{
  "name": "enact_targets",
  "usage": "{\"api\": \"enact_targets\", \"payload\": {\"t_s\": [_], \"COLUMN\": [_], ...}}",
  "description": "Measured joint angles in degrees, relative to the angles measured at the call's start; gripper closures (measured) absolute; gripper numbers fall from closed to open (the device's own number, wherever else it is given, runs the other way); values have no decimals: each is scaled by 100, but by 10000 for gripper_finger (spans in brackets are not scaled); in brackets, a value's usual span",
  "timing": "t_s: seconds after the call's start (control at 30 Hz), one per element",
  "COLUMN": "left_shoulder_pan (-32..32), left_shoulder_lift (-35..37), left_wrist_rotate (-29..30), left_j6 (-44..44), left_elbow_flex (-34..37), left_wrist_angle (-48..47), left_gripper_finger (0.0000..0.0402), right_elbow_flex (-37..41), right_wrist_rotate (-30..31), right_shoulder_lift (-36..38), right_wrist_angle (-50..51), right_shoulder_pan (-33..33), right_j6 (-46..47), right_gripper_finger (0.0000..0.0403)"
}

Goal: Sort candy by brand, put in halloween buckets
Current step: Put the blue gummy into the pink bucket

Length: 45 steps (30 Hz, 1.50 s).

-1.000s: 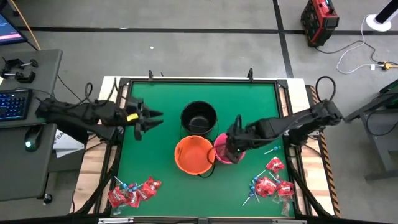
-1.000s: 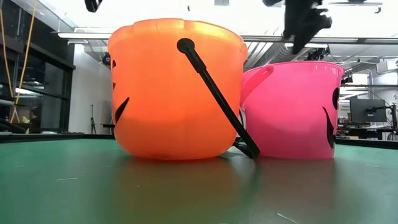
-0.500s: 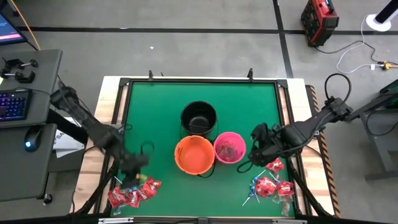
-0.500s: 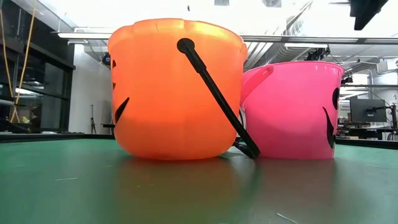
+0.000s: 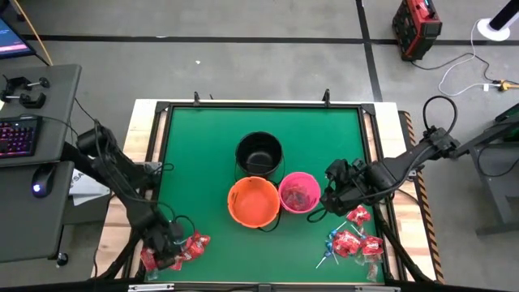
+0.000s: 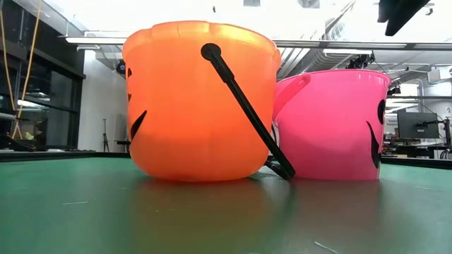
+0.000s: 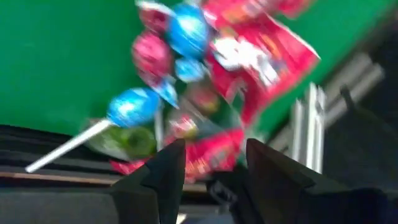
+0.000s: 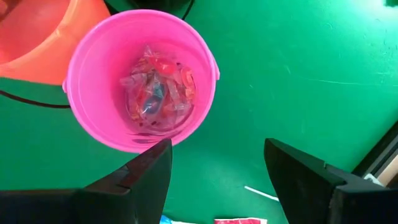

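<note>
My left gripper (image 5: 172,250) is low over the candy pile (image 5: 174,251) at the near left corner of the green table (image 5: 203,146). My two fingers (image 7: 163,177) stand apart, with red packets (image 7: 261,53) and blue lollipops (image 7: 132,106) just in front of them, and nothing is grasped between them. My right gripper (image 5: 332,197) hangs just beside the pink bucket (image 5: 299,192), on its right side, with its fingers (image 8: 146,171) spread wide and holding nothing. Inside the pink bucket I see some wrapped pieces (image 8: 158,90). The orange bucket (image 5: 254,202) touches the pink one, and the black bucket (image 5: 259,153) stands just behind them. A second candy group (image 5: 350,238) lies at the near right of the table, near my right gripper.
</note>
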State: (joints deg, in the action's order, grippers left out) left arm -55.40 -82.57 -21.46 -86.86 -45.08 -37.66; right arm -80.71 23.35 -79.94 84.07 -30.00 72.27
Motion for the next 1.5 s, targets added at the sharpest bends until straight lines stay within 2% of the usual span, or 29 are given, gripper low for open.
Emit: {"api": "enact_targets", "payload": {"t_s": [0.27, 0.53, 0.63, 0.77, 0.8, 0.97, 1.1, 1.23, 1.37, 1.43, 1.5], "left_shoulder_pan": [12, -28, -28, 31, 31, 78, 205, 425, 833, 1169, 1613], "left_shoulder_lift": [-303, -532, -570, -561, -542, -292, 437, 1483, 2468, 2770, 2911], "left_wrist_rotate": [55, 75, 75, 91, 108, 229, 410, 921, 2143, 2730, 3062], "left_j6": [-823, -769, -585, -386, -366, -293, 116, 284, 773, 1248, 1799], "left_elbow_flex": [-2, 0, 0, -1, -1, 0, 0, 0, -4, -4, -7], "left_wrist_angle": [-110, -102, -104, -101, -105, -139, -30, -22, 169, 339, 602], "left_gripper_finger": [244, 248, 279, 375, 387, 400, 401, 401, 401, 401, 401], "right_elbow_flex": [0, 0, 0, 0, 0, 0, 0, 0, 0, 0, 0], "right_wrist_rotate": [-2, 4, 4, 23, 32, 46, 48, 50, 51, 52, 52], "right_shoulder_lift": [-4, -4, -4, -4, -4, -4, -4, -7, -7, -7, -7], "right_wrist_angle": [-5, -7, -7, -7, -5, -1, 7, 13, 14, 14, 13], "right_shoulder_pan": [34, 39, 39, 39, 39, 39, 39, 39, 46, 48, 48], "right_j6": [-72, -177, -177, -177, -178, -259, -330, -367, -375, -374, -374], "right_gripper_finger": [155, 155, 155, 155, 155, 155, 155, 155, 155, 155, 155]}}
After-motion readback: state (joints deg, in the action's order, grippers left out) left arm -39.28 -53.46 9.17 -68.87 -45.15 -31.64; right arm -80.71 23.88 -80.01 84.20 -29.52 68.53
